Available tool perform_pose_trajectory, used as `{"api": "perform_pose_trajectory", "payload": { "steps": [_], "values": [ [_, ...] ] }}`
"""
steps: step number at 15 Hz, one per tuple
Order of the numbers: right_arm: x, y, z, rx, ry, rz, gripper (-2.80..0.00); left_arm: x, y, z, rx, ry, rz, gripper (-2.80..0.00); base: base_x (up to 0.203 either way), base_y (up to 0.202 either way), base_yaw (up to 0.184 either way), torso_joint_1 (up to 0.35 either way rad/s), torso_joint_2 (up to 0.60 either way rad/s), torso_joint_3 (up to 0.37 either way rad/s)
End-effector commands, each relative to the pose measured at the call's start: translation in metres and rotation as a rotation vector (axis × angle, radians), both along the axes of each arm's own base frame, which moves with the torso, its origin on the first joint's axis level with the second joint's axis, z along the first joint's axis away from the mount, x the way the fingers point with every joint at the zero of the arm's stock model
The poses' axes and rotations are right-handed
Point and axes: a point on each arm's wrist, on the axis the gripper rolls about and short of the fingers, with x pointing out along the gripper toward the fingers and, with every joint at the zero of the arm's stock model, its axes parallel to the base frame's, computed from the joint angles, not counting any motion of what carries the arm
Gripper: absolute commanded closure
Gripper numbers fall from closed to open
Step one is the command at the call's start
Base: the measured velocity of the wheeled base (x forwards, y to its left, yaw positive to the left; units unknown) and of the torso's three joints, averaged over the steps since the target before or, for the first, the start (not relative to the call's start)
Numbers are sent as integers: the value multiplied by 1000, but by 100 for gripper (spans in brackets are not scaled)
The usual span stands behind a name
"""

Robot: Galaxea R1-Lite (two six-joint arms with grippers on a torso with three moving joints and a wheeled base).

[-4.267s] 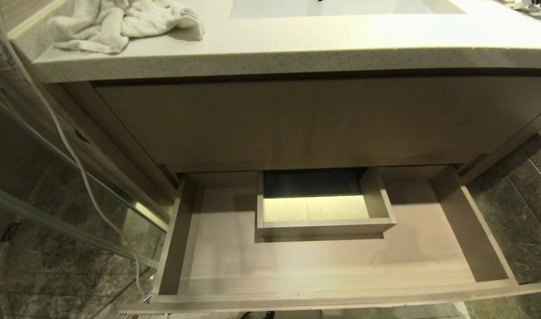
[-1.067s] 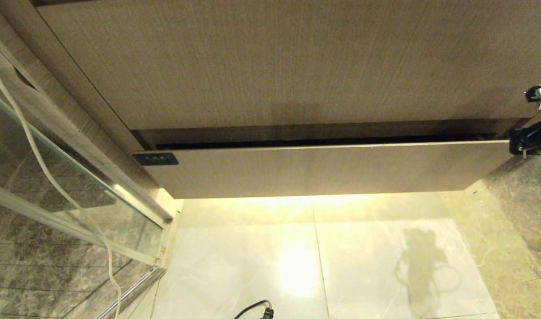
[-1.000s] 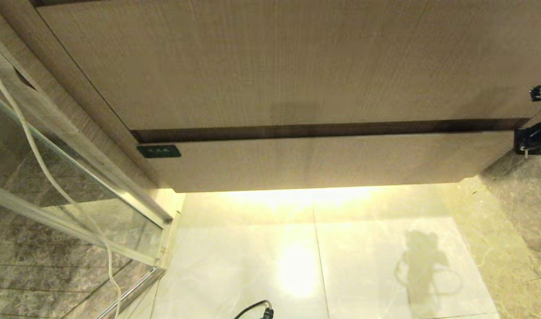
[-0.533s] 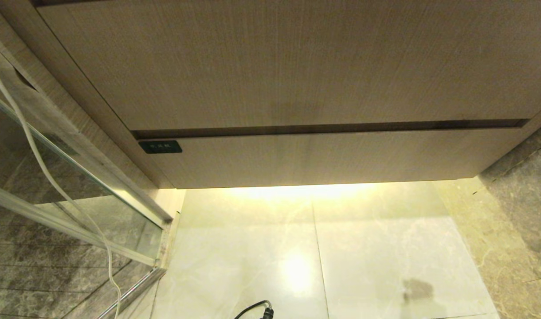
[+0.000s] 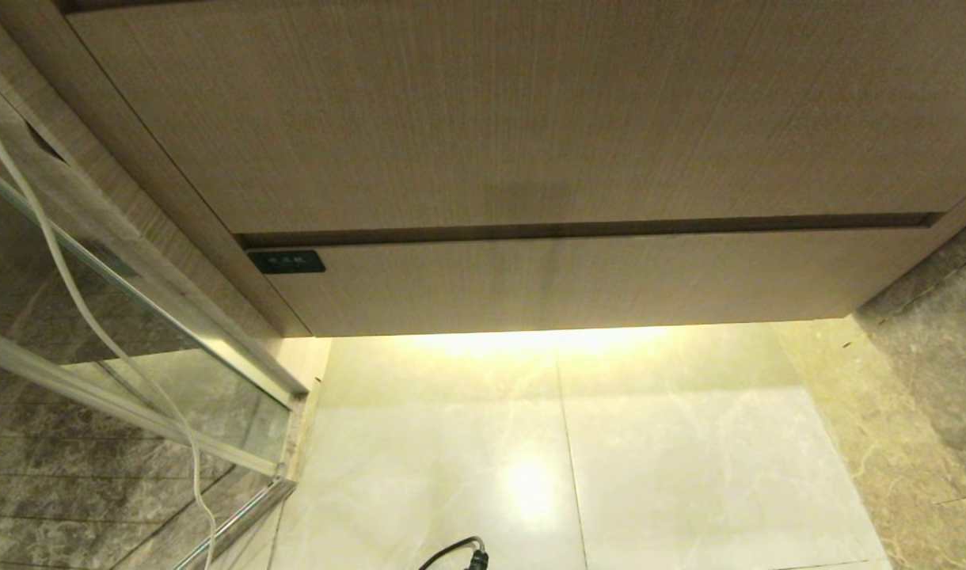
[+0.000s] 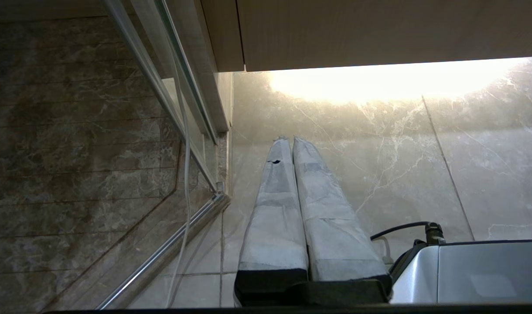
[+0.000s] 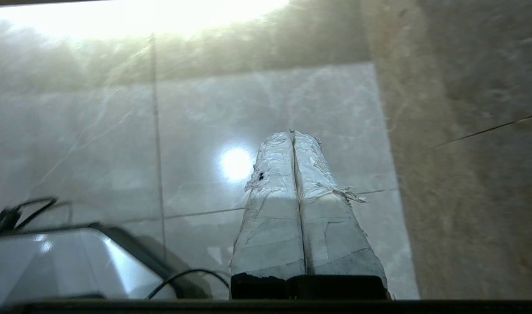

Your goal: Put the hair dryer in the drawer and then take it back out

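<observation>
The drawer (image 5: pixel 578 281) is closed, its flat wood-grain front flush under the taller panel (image 5: pixel 491 111), with a small dark label (image 5: pixel 286 261) at its left end. The hair dryer is out of view. Neither arm shows in the head view. The left wrist view has my left gripper (image 6: pixel 290 138) shut and empty, pointing down at the pale floor tiles beside the glass door. The right wrist view has my right gripper (image 7: pixel 292 133) shut with nothing in it, hanging over the floor in front of the vanity.
A glass shower door (image 5: pixel 95 332) with a metal rail stands on the left, and a thin white cord (image 5: pixel 71 285) hangs along it. Lit marble floor (image 5: pixel 570 459) lies below the drawer. A black cable (image 5: pixel 459 550) shows at the bottom edge, darker tiles on the right.
The drawer, a crack open a second ago, is now fully closed. My right arm, at the drawer's right end then, has drawn back out of the head view.
</observation>
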Motion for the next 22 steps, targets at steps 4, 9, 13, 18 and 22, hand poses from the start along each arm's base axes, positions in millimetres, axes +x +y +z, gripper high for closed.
{"api": "perform_pose_trajectory", "payload": {
  "steps": [4, 9, 13, 18, 22],
  "values": [
    [-45, 4, -46, -38, -253, 138, 0, 0, 0, 0, 0, 1, 0, 0, 0, 0, 0, 0, 0, 0],
    [-45, 3, -50, -47, -236, 156, 0, 0, 0, 0, 0, 2, 0, 0, 0, 0, 0, 0, 0, 0],
    [-45, 3, -49, -15, -240, 147, 0, 0, 0, 0, 0, 1, 0, 0, 0, 0, 0, 0, 0, 0],
    [-45, 3, -48, 11, -246, 142, 0, 0, 0, 0, 0, 2, 0, 0, 0, 0, 0, 0, 0, 0],
    [-45, 3, -49, 9, -244, 144, 0, 0, 0, 0, 0, 2, 0, 0, 0, 0, 0, 0, 0, 0]
  ]
}}
